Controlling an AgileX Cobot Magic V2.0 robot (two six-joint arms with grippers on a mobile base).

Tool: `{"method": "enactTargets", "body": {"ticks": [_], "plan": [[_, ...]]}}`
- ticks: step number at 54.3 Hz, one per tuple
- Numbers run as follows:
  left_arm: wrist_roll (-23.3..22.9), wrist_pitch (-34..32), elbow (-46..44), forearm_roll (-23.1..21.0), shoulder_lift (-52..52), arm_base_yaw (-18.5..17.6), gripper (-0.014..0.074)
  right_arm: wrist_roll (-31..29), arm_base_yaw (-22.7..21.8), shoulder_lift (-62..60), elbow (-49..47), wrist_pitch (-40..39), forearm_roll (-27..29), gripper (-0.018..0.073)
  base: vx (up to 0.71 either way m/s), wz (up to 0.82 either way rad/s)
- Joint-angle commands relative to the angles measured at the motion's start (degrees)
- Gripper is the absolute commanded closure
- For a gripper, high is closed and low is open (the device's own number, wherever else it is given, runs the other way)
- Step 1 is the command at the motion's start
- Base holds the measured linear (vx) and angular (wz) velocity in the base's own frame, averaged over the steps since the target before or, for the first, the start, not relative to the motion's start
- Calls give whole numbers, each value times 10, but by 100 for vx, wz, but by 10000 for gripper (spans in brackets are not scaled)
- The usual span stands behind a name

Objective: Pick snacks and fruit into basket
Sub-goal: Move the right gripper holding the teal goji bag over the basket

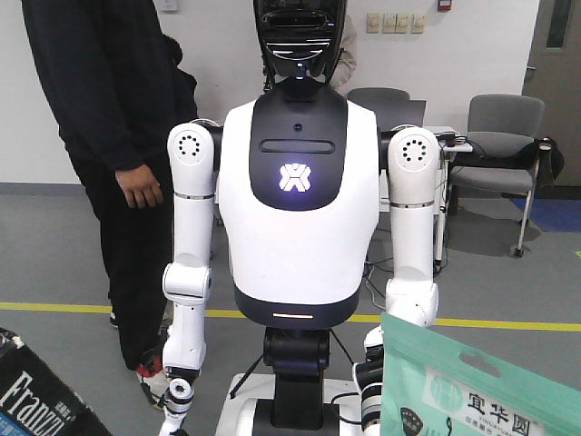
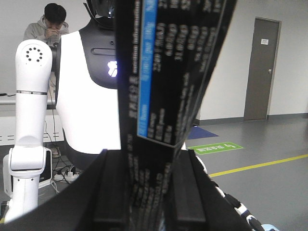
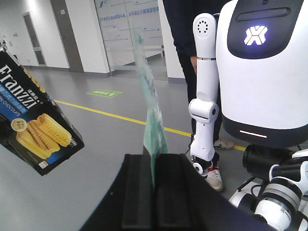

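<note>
1. My left gripper [image 2: 147,161] was squeezed tight on the black packet [image 2: 168,72]. The packet stood up between my two black fingers [image 2: 109,192], pointing to 12 o'clock in the left wrist view.
2. My right gripper [image 3: 154,166] was squeezed tight on the mint-green pouch [image 3: 153,120]. I held it by its bottom edge, and it pointed to 12 o'clock too.
3. I think I held both snacks up high so they would not bump anything on the way to the basket.
4. In the front view the packet sat at 7 o'clock and the pouch at 5 o'clock. They were well apart, so I think they could not knock each other.
5. The packet looked like a stiff box with flat sides and sharp corners. It was shiny, with white letters and a picture of yellow ridged snacks.
6. The pouch looked thin, soft and a bit bendy, with a white label.
7. I could not see the basket or the bumpy green fruit in any view.
8. A smooth, round white robot [image 1: 300,182] stood at 12 o'clock.
</note>
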Motion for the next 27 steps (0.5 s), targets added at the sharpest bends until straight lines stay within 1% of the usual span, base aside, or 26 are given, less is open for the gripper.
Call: {"method": "enactTargets", "body": {"ticks": [1,17,27], "plan": [[-3,-47,-16,-23,2,-3,596,4,-1,19,-19,17,10,568,0,0],[-3,-47,-16,-23,2,-3,596,0,-1,116,-19,-43,9,568,0,0],[-3,-47,-16,-23,2,-3,596,-33,-1,170,-19,-74,7,568,0,0]]}}
